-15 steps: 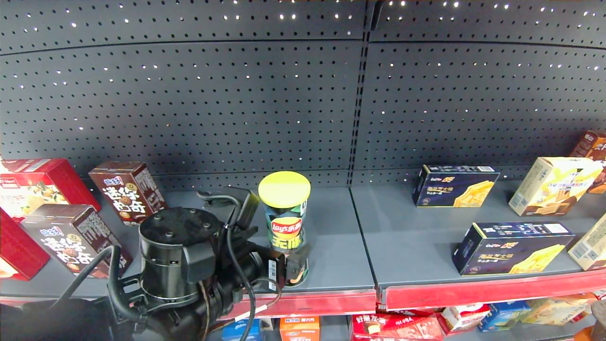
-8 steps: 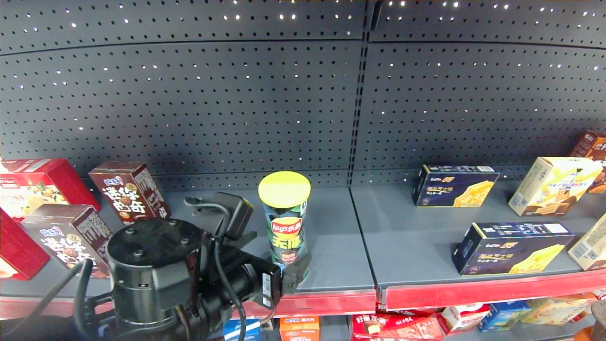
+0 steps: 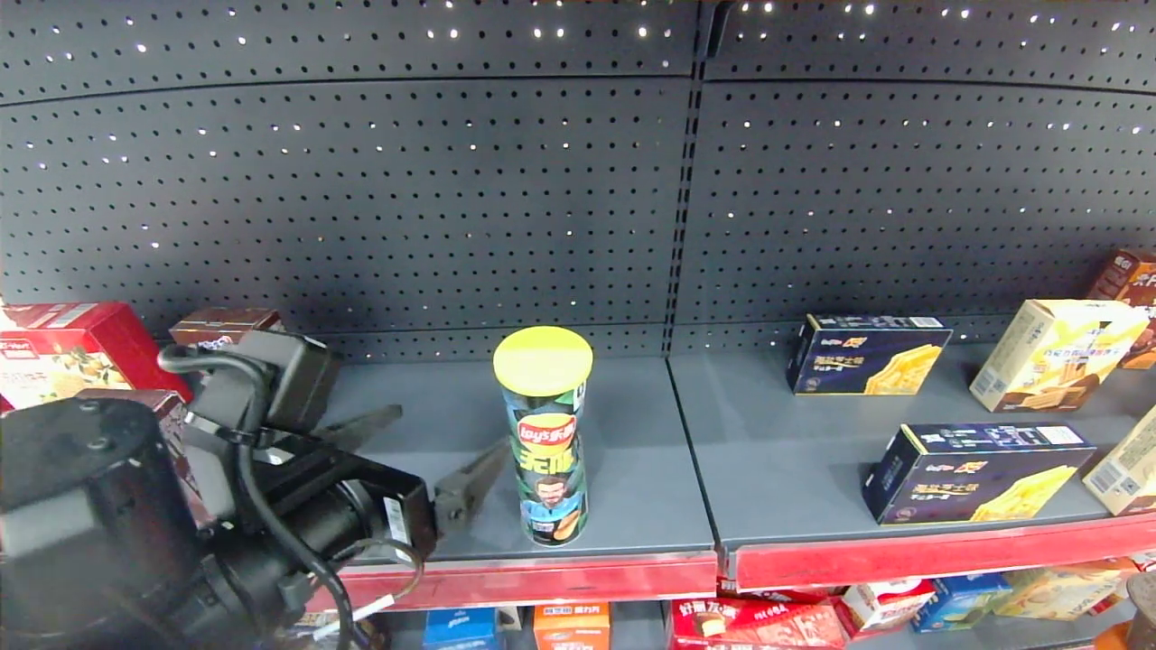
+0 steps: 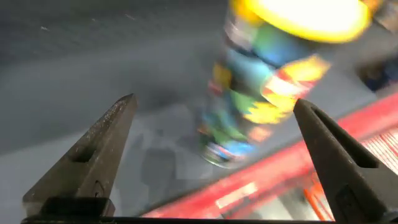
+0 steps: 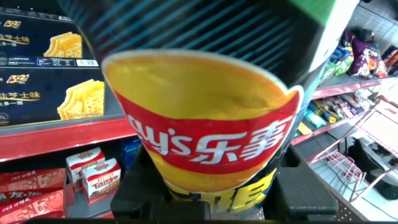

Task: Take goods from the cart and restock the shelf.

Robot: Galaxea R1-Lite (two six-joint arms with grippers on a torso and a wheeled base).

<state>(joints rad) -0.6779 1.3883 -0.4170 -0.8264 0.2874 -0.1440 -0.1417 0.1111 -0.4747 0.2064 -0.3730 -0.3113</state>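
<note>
The left hand [image 3: 452, 426] is hanging released, fingers spread wide, just beside the upright yellow-lidded chip can [image 3: 545, 442], which is standing near the front edge of the grey shelf [image 3: 632, 469]. The right hand [image 5: 205, 202] is grasping a second chip can [image 5: 205, 137].

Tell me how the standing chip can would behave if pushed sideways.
The chip can is tall on a narrow base, so a push near its yellow lid would likely tip it; fallen, its round body may roll. Its straight tube looks stiff and probably light, so the left gripper could hold it gently.
</note>
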